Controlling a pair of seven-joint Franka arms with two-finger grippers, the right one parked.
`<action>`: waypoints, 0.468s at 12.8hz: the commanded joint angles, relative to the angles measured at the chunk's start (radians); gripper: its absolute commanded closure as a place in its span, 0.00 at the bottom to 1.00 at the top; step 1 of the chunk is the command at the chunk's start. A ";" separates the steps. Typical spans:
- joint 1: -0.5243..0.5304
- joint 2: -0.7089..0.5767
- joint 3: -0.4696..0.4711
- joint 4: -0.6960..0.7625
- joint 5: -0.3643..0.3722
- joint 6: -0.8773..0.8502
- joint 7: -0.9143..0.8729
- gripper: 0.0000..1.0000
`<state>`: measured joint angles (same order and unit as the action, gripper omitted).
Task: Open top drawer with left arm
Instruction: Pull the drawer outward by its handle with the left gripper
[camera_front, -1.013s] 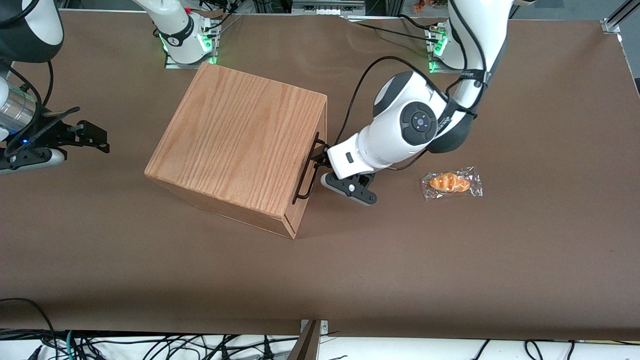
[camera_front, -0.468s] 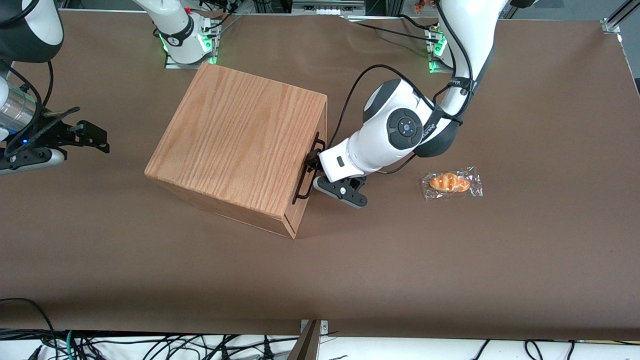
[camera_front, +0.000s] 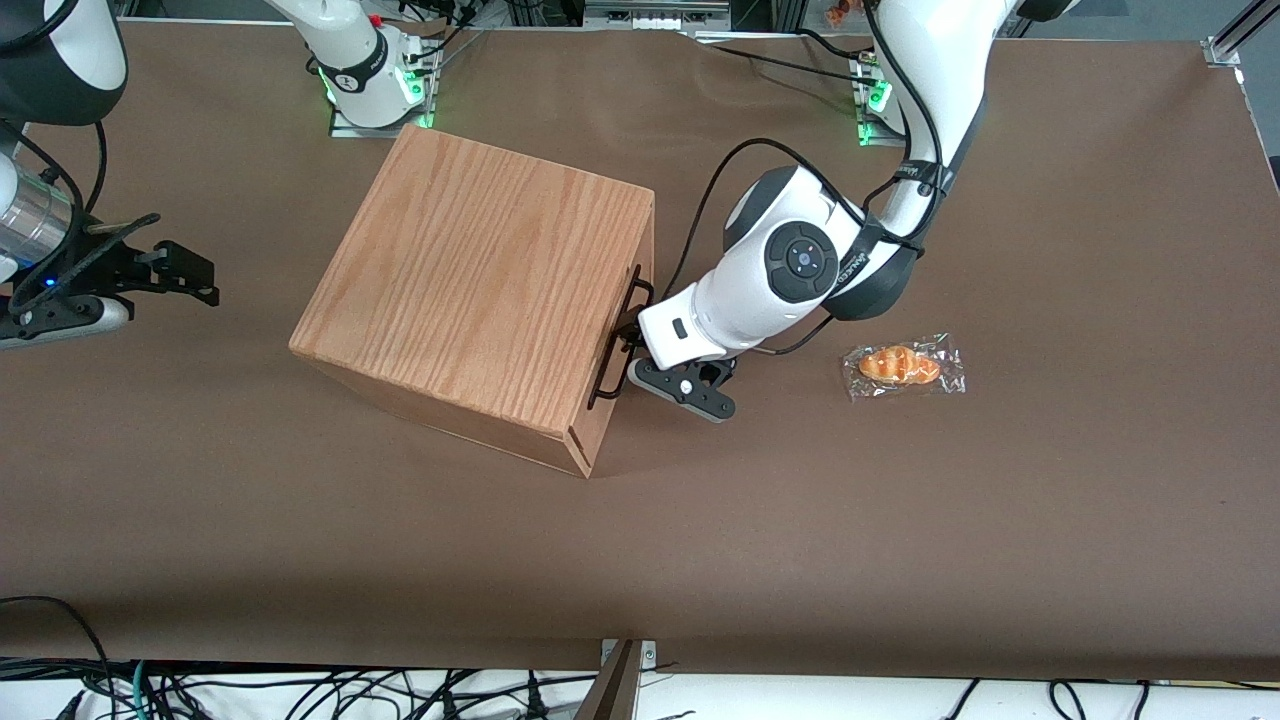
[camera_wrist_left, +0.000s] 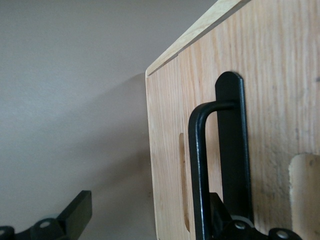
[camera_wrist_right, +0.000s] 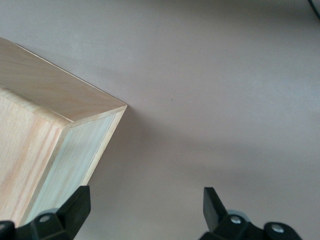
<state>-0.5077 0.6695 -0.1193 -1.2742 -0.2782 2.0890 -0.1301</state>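
At the handle (camera_front: 612, 345) of the top drawer (camera_wrist_left: 250, 125), the gripper (camera_front: 628, 345) stands with fingers apart around the bar; next it should close and pull.

The left arm (camera_front: 800, 265) comes down from its base at the far edge of the table and folds at the elbow, with the forearm angled down and toward the parked arm's end. A black cable (camera_front: 715, 190) loops loose over the wrist. The pincer (camera_front: 628, 345) sits well above the table, pointing mostly down, right at the drawer handle (camera_front: 618, 335). Its fingers are spread wide apart in the wrist view, one finger (camera_wrist_left: 227, 225) right by the bar, the other finger (camera_wrist_left: 75, 217) well off to the side, so nothing's clamped.
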 joint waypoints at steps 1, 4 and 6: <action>0.008 0.010 0.016 0.007 0.068 -0.014 0.007 0.00; 0.029 0.005 0.018 -0.002 0.079 -0.041 0.007 0.00; 0.055 0.002 0.018 -0.004 0.079 -0.059 0.009 0.00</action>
<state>-0.4783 0.6717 -0.1062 -1.2745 -0.2341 2.0519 -0.1302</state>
